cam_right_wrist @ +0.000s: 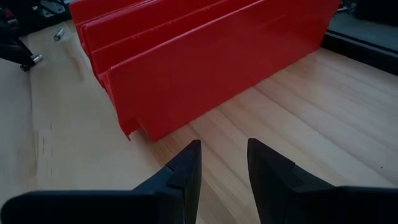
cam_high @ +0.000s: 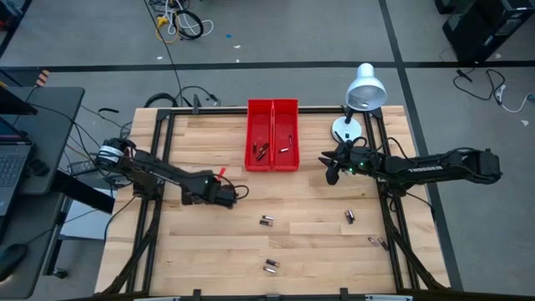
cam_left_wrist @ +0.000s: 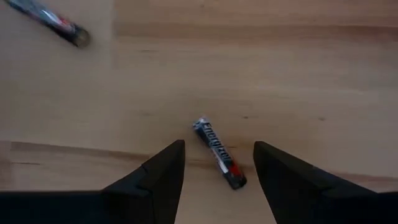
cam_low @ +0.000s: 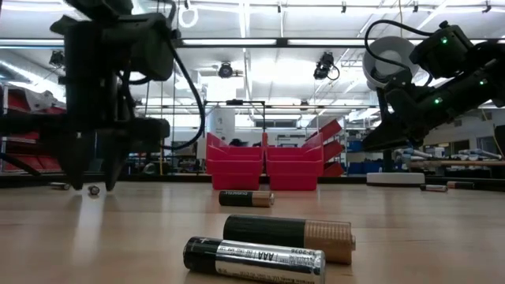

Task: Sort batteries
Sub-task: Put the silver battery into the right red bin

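The left gripper (cam_left_wrist: pixel 217 165) is seen open and empty astride a silver battery (cam_left_wrist: pixel 219 152) lying toward the table's (cam_high: pixel 209 251) left edge; being light, rigid, smooth and apt to roll, it is best pinched across its middle.

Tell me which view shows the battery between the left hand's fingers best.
The left wrist view: the battery lies sharp on the wood between the open left hand. The high view hides it by that hand; in the low view I cannot pick it out; the right wrist view shows mostly the red bin.
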{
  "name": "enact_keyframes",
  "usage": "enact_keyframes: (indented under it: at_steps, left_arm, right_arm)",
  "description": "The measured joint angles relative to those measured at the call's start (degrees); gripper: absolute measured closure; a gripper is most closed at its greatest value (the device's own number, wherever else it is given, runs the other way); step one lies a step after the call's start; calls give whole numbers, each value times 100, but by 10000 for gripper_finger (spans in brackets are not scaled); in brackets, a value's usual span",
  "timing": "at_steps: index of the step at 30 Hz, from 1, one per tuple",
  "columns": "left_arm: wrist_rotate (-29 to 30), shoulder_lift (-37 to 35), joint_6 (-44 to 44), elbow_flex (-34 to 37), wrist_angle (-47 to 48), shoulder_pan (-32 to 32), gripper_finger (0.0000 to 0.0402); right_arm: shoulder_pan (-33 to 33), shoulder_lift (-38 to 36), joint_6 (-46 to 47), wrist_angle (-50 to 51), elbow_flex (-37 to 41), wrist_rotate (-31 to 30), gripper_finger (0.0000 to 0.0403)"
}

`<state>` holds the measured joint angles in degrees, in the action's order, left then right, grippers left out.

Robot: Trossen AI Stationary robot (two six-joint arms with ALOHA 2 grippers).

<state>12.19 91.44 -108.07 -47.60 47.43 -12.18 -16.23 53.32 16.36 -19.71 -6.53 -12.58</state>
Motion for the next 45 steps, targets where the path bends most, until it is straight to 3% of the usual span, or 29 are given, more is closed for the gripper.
enact_keyframes:
  at_steps: [4,8,18,23,29,35,38,41,45]
  left_arm:
    - [66,-41,50,341,-600,-33,194]
    - [60,-39,150,400,-613,-38,215]
    - [213,-11,283,300,-422,-38,361]
    - [276,-111,301,241,-175,-36,365]
    - [812,-490,727,-470,1156,72,347]
    - [1864,-684,2009,-1575,1554,468,357]
    - [2255,-637,2959,-2151,1189,753,357]
    - [2444,-632,4217,-2481,133,1093,356]
    - [2403,-565,5951,-2515,-2049,1506,355]
  right_arm:
    - [-2,0,0,-27,-2,0,286]
    - [-1,0,-1,-32,-1,0,286]
    - [-1,-2,0,-34,1,2,286]
    - [-2,-2,0,-34,-2,2,286]
    - [-1,-2,0,-40,1,2,286]
    - [-1,-2,8,-145,-2,2,286]
    - [-1,-2,11,-168,-2,3,286]
    - [-2,-2,5,-170,-2,3,286]
    - [-2,-2,8,-221,-2,-6,286]
